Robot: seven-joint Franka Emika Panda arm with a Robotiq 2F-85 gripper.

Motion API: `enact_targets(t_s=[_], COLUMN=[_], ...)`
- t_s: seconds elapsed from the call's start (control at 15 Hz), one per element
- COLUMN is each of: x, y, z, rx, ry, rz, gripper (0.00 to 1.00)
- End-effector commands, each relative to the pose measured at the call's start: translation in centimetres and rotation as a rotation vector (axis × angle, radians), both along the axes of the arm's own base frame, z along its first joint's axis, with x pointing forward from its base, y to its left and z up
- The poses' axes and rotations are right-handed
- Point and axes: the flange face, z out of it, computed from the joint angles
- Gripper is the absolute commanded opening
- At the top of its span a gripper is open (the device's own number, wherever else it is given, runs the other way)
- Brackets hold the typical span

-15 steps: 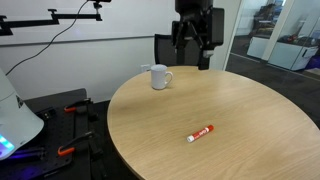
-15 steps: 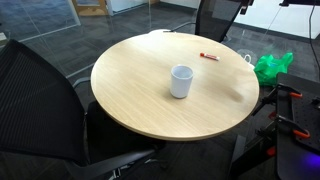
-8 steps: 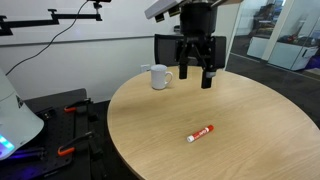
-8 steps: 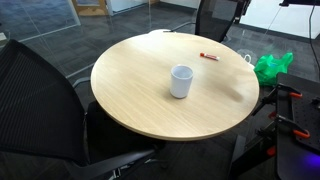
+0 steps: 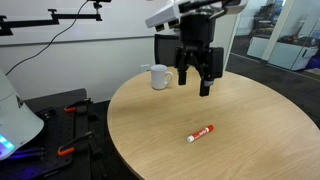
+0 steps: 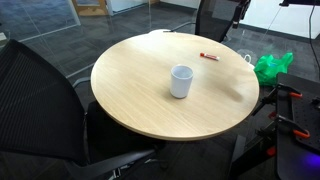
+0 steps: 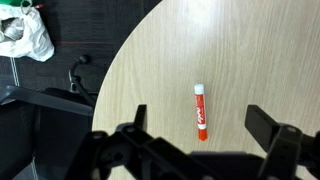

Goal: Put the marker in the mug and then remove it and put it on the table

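Just one marker [image 5: 200, 133] here, lying flat on the bench [image 5: 250, 120]; one white mug [image 5: 159, 77] stands upright, well apart from it; the two fingers [image 5: 205, 85] are spread wide with nothing in them, hanging in the air over the marker; in the wrist view the marker shows down between them, untouched.

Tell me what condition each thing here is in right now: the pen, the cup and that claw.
marker: lying flat on the table, nothing touching it.
mug: standing upright, nothing visible inside.
gripper: open, holding nothing, in the air above the table.
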Motion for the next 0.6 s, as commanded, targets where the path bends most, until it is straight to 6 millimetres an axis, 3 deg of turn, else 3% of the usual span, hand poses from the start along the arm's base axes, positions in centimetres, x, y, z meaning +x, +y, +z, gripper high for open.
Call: enact_targets(t_s=[0.0, 0.53], x=[0.2, 1.3], y=[-1.0, -1.6], z=[-3.6, -10.6], rx=[0.019, 0.088], ry=[-0.033, -0.054], rz=[0.027, 0.156], gripper=[1.00, 1.00])
